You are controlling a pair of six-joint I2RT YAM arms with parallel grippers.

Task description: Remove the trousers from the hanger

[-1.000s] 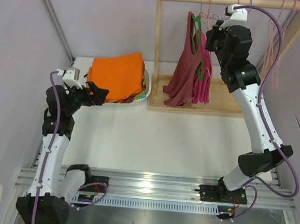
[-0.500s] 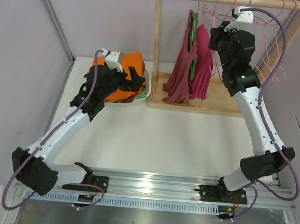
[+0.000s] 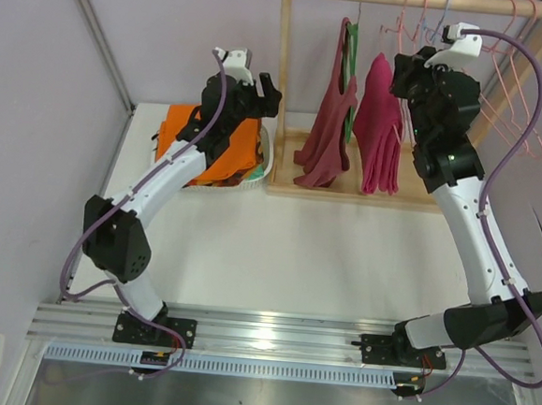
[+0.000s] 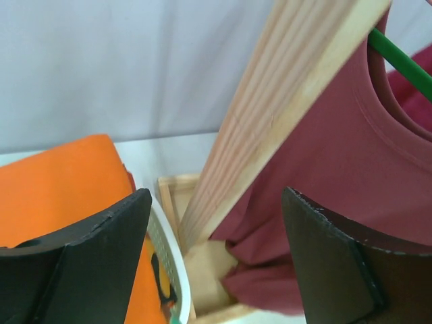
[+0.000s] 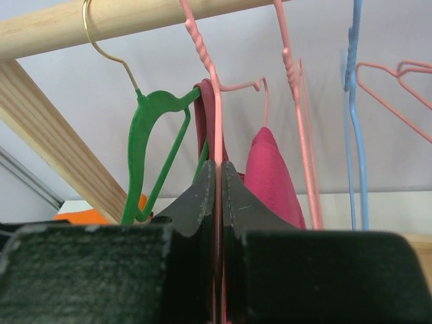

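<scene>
The magenta trousers (image 3: 380,131) hang folded over the thin light-pink hanger (image 3: 401,20) on the wooden rail (image 3: 428,0), just right of the maroon garment (image 3: 326,122). My right gripper (image 3: 401,81) is shut on the hanger's wire stem (image 5: 206,61) below its hook, with the trousers (image 5: 270,175) just behind the fingertips. My left gripper (image 3: 268,94) is open and empty, held high beside the rack's left post (image 4: 283,115), which stands between its fingers (image 4: 88,256) in the left wrist view.
The maroon garment (image 4: 337,169) hangs on a green hanger (image 5: 158,148). More pink hangers and a light-blue hanger (image 5: 354,101) hang to the right. A white basket (image 3: 266,155) holds the orange folded cloth (image 3: 210,137) left of the rack base (image 3: 413,190).
My left arm has swung up and right from the table's left side to the rack's left post. My right gripper has slid the hanger and trousers rightward, away from the maroon garment.
</scene>
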